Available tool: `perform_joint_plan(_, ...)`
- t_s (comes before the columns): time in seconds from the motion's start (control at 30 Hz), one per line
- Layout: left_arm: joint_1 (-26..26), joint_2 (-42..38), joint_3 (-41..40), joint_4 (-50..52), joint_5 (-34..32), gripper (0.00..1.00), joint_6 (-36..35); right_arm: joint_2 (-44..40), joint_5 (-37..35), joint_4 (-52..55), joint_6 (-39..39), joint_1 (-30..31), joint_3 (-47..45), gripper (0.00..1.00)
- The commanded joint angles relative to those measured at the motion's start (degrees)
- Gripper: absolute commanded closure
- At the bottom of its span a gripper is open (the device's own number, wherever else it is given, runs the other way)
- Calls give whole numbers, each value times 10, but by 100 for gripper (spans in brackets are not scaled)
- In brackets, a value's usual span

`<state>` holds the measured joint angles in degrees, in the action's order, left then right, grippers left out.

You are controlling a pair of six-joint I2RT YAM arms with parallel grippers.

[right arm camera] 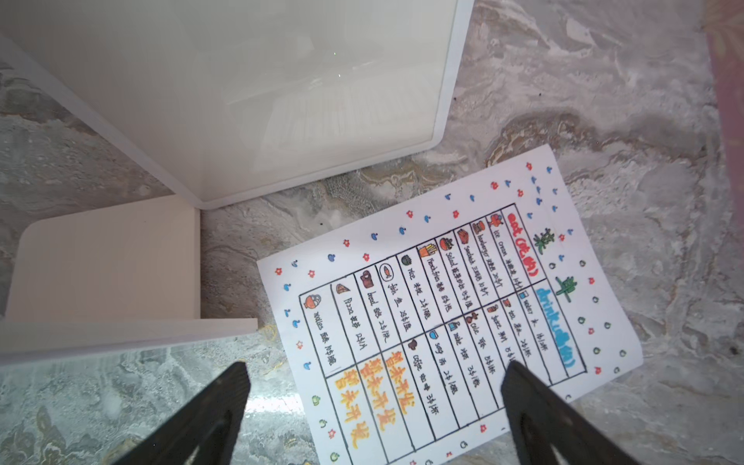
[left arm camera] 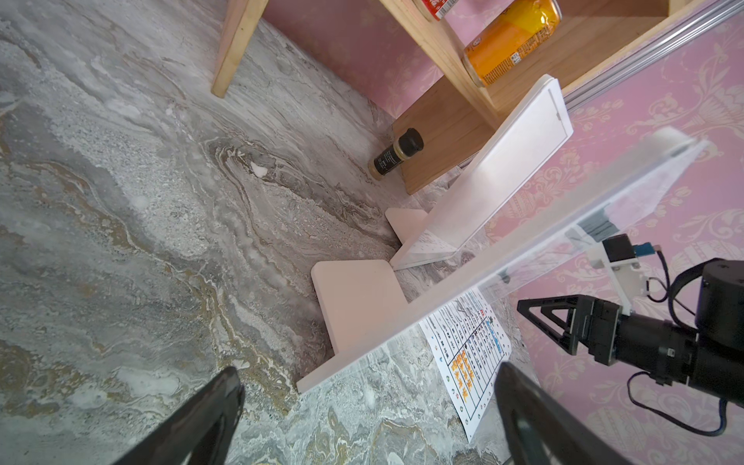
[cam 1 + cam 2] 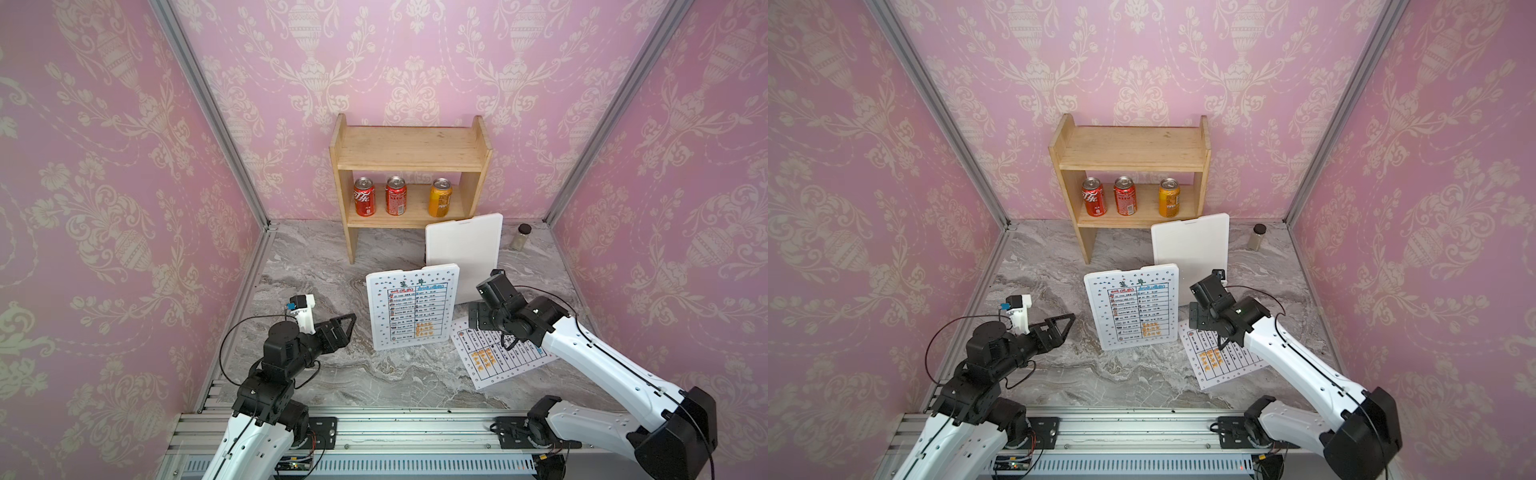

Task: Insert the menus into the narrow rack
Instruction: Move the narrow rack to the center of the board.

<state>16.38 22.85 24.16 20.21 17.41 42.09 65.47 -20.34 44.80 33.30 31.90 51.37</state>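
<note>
One menu (image 3: 415, 309) stands upright in the front white rack (image 3: 415, 271), also seen in a top view (image 3: 1138, 309). The other menu (image 1: 443, 306) lies flat on the marble table to that rack's right (image 3: 498, 357). My right gripper (image 1: 376, 368) hangs open well above this flat sheet, with nothing between its fingers (image 3: 476, 322). My left gripper (image 2: 366, 378) is open and empty over bare table left of the front rack (image 3: 351, 322). Behind stands a second white rack (image 3: 463, 245) with nothing in it.
A wooden shelf (image 3: 409, 145) at the back wall holds two red cans (image 3: 364, 196) and an orange can (image 3: 440, 197). A small spice jar (image 3: 521, 237) stands right of the empty rack. Pink walls close in three sides, and an aluminium rail (image 3: 374, 432) runs along the front.
</note>
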Motion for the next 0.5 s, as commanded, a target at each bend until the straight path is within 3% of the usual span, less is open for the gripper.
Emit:
perform_joint_plan(0.0, 5, -8, -16, 0, -9, 1, 20, -7, 24, -76, 40, -15, -45, 0)
perform_joint_plan(0.27, 19, 31, -64, -43, -12, 1, 44, 46, 122, -192, 73, -34, -115, 0)
perform_joint_plan(0.47, 49, 91, -71, -65, -37, 1, 34, 76, 150, -241, 88, -29, -131, 0)
